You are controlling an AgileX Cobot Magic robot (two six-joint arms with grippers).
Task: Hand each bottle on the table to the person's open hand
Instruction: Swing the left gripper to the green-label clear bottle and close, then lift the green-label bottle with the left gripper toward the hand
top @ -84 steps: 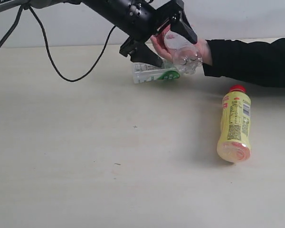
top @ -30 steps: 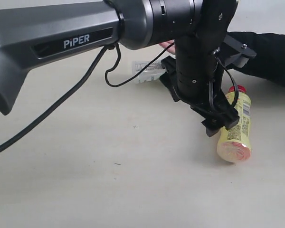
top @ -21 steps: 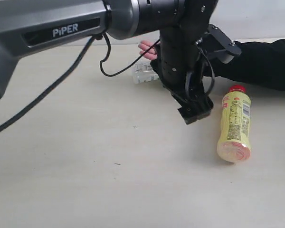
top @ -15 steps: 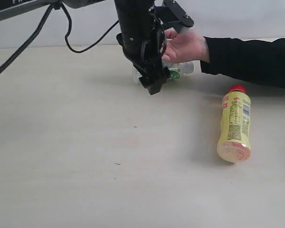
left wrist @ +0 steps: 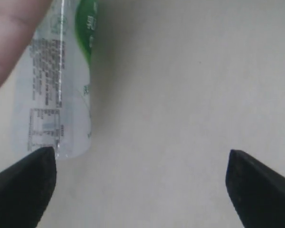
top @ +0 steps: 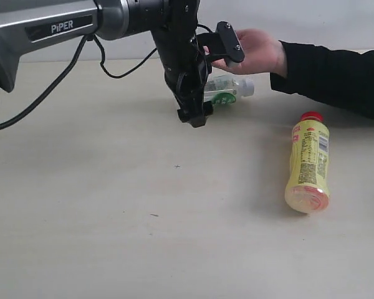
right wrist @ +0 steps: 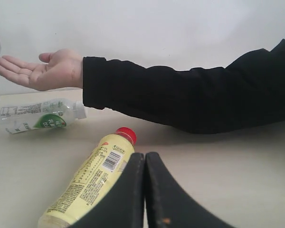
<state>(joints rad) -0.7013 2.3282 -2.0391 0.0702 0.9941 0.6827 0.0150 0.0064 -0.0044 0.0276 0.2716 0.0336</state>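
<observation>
Step in hand: approach for pickup of the green-white bottle (top: pixel 227 92). No grasp made yet.

- Left end effector (left wrist: pixel 138 161): fingers spread wide, nothing between them. It hangs fingers-down over the counter (top: pixel 112 218), beside the bottle's base end.
- Right end effector (right wrist: pixel 144 159): fingers pressed together, holding nothing.
- Green-white bottle: clear plastic w/ green-and-white label and white cap, lying on its side on the counter, just under the person's open hand (top: pixel 255 50).
- In my left wrist view, the bottle sits off to 1 side by 1 fingertip – not centred in the gap.
- Hand: palm up, empty, raised clear of the counter.
- Yellow bottle (top: pixel 308 162): red cap, on its side, well apart to the right.

Next move, in my est.: shift sideways until the bottle body lies between both fingers, lower, close across its width – then lift to the palm. The round body may roll if 1 finger nudges it first.
</observation>
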